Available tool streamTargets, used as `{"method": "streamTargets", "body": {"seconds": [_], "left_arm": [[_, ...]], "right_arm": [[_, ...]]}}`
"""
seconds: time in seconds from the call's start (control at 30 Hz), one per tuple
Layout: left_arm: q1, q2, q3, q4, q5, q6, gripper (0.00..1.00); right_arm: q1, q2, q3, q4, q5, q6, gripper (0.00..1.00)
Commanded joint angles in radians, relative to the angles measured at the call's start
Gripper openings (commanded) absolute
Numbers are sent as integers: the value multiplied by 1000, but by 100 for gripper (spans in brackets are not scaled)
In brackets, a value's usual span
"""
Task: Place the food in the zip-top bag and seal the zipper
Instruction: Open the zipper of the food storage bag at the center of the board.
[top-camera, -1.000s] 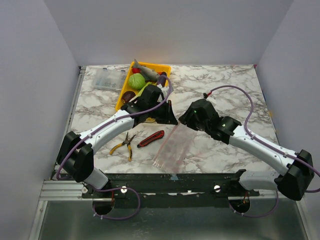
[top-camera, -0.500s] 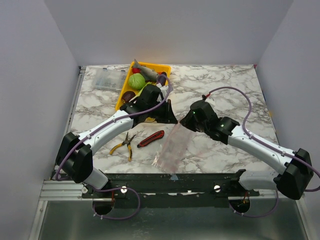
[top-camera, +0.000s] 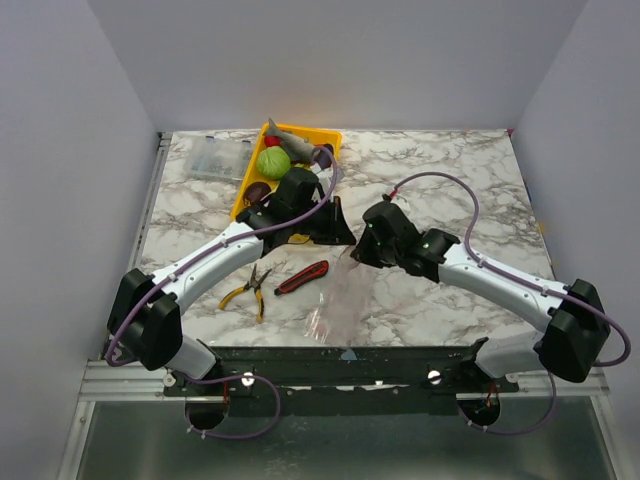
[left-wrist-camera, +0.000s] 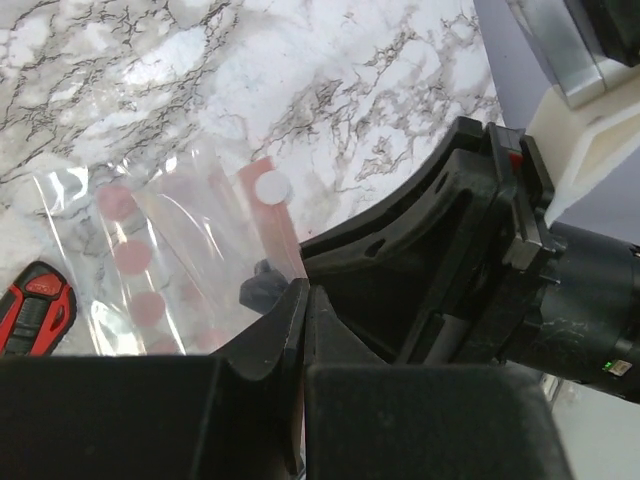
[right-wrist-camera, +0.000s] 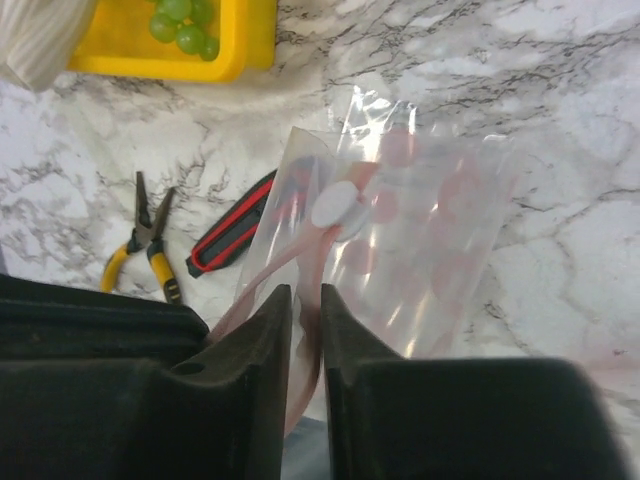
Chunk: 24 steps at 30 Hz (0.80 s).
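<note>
**Both grippers on the bag mouth now, still zero food inside**

The right gripper (right-wrist-camera: 300, 300) has its jaws squeezed nearly together with the pink zipper strip (left-wrist-camera: 275, 230) running down between them, so it's clamped on the bag (right-wrist-camera: 440, 230). The left gripper (left-wrist-camera: 303, 300) is also closed to a thin slit. The strip leads right up to its tips, so I'd call that a pinch on the same edge, though the finger hides the actual contact.

What changed over the last second: the right arm swung in to the left, and the two grippers now sit just beside each other. The bag was spread out fairly flat. Now it's narrower and bunched, with the mouth end lifted at the jaws and the rest trailing toward the near edge of the table (top-camera: 450, 180). My read is they're sorting out a two-handed hold on the mouth so it can be pulled open. Loading hasn't started yet.

The bag itself is clear, floppy and crinkly, with faint pink dots and a white round sticker on the strip. I can't tell whether the mouth is open.

Further out, the knife (top-camera: 302, 277) is just beside the bag on its left, with the pliers (top-camera: 248, 290) past that. The food is all still in the yellow tray (top-camera: 310, 130) behind the left arm. You can see the cabbage (top-camera: 273, 162) and the grapes (right-wrist-camera: 185, 20).
</note>
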Motion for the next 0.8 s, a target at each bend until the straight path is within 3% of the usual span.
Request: {"method": "streamTargets", "body": {"seconds": [0.0, 0.03, 0.17, 0.3, 0.4, 0.53, 0.77], "left_arm": [[0, -26, 7, -7, -47, -1, 0], [0, -27, 8, -8, -51, 2, 0], [-11, -29, 24, -35, -70, 38, 1], [-49, -83, -5, -21, -168, 104, 38], [-91, -119, -24, -19, -238, 163, 51], [-141, -132, -28, -46, -263, 178, 58], [-218, -130, -23, -121, -341, 137, 59]], "right_arm": [[11, -51, 10, -80, 53, -18, 7], [11, -70, 2, -73, 57, -25, 2], [11, -118, 0, -54, 61, -51, 1], [11, -135, 5, -44, 69, -72, 1], [11, -133, 29, -66, 71, -91, 1], [11, -145, 47, -78, 75, -99, 1], [11, -210, 24, -58, 52, -92, 1]]}}
